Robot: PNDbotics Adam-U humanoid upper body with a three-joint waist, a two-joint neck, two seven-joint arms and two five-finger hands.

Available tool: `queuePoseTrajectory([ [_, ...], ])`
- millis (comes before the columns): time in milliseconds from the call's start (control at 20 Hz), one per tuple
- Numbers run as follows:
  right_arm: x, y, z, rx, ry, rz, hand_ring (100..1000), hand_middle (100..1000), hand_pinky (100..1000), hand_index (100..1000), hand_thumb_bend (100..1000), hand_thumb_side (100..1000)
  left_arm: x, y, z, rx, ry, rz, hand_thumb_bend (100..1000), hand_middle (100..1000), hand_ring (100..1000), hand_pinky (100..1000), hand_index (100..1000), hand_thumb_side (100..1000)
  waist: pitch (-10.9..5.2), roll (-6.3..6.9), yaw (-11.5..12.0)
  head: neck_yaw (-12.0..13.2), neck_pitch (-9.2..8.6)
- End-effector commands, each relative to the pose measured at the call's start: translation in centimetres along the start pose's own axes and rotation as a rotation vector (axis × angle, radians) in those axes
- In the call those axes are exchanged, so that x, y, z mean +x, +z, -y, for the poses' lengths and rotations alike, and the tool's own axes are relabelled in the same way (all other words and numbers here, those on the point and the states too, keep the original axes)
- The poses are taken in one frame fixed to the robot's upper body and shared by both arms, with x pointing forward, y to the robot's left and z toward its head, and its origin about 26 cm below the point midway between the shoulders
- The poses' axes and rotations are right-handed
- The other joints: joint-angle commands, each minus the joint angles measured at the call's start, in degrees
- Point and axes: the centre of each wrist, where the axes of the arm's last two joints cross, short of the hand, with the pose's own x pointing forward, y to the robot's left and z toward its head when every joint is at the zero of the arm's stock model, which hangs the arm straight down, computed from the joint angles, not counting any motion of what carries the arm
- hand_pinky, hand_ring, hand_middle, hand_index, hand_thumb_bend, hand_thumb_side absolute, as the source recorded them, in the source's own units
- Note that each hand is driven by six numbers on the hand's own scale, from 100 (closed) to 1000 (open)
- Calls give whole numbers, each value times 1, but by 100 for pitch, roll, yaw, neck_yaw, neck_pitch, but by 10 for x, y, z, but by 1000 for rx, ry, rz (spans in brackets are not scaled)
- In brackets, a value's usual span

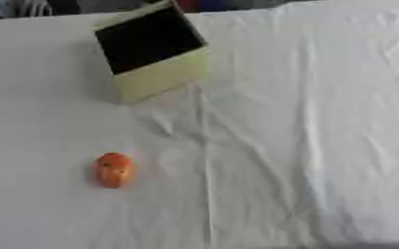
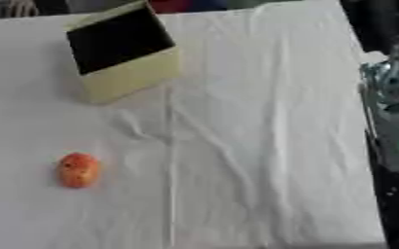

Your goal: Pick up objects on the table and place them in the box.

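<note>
A small orange-red rounded object (image 1: pixel 113 169) lies on the white cloth at the lower left. A pale yellow box (image 1: pixel 156 73) with a dark inside stands at the upper left, tilted, its opening facing up and toward me. The object rests well apart from the box, nearer to me. In the right eye view a blurred silver and black shape beside the table's right edge looks like my right hand (image 2: pixel 392 92), off the table and far from both things. My left hand shows in neither view.
The white cloth (image 1: pixel 305 146) over the table is wrinkled, with creases running down the middle. The table's right edge (image 2: pixel 366 146) drops off to a dark floor. Dark shapes sit beyond the far edge.
</note>
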Motion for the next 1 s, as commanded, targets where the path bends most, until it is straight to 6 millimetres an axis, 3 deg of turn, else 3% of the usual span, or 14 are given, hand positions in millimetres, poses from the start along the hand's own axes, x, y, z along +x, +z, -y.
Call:
queuePoseTrajectory([
  [50,3,-4,7,-8,18,23,724,596,807,806,100,907,4,-6,-7,6,-21,28,100,742,710,589,803,723,-86,14,2,60,4],
  [350,3,-4,7,-5,18,21,725,597,808,806,100,907,7,-13,-4,-148,-79,39,100,743,717,602,814,707,-114,14,5,81,21],
  [650,2,-3,6,3,21,17,725,597,807,806,100,907,16,-31,2,-493,-213,84,100,747,737,635,839,724,-158,6,12,59,65],
  [1000,2,-4,3,15,13,22,725,597,808,805,100,908,23,-36,17,-867,-274,1,100,756,752,657,855,790,-180,11,-19,66,66],
])
